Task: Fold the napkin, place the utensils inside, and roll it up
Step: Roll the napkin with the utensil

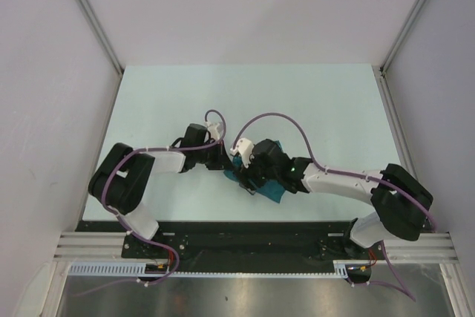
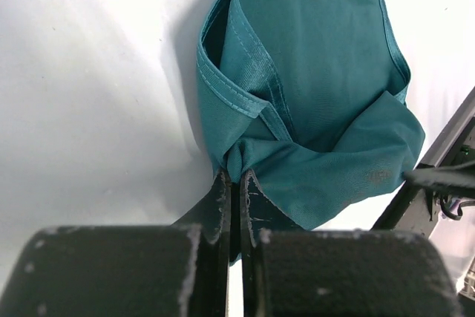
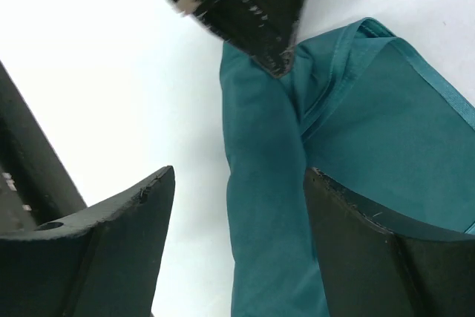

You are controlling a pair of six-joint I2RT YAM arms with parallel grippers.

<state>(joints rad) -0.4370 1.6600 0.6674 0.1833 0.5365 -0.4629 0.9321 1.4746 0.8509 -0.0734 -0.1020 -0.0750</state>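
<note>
The teal napkin (image 1: 276, 187) lies bunched and partly rolled at the table's near middle, mostly hidden under both wrists. In the left wrist view my left gripper (image 2: 236, 176) is shut on a gathered fold of the napkin (image 2: 319, 94). My left gripper (image 1: 231, 159) meets my right gripper (image 1: 246, 173) over the cloth's left end. In the right wrist view my right gripper (image 3: 239, 172) stands open, its jaws straddling a rolled length of napkin (image 3: 271, 198), the right jaw above the cloth. The left gripper's fingertips (image 3: 256, 12) pinch the cloth just beyond. The utensils are hidden.
The pale table (image 1: 312, 102) stretches behind the arms, walled by white panels with metal posts (image 1: 93, 16) at the back corners. A black rail (image 1: 245, 237) runs along the near edge. Purple cables (image 1: 286, 120) loop over both wrists.
</note>
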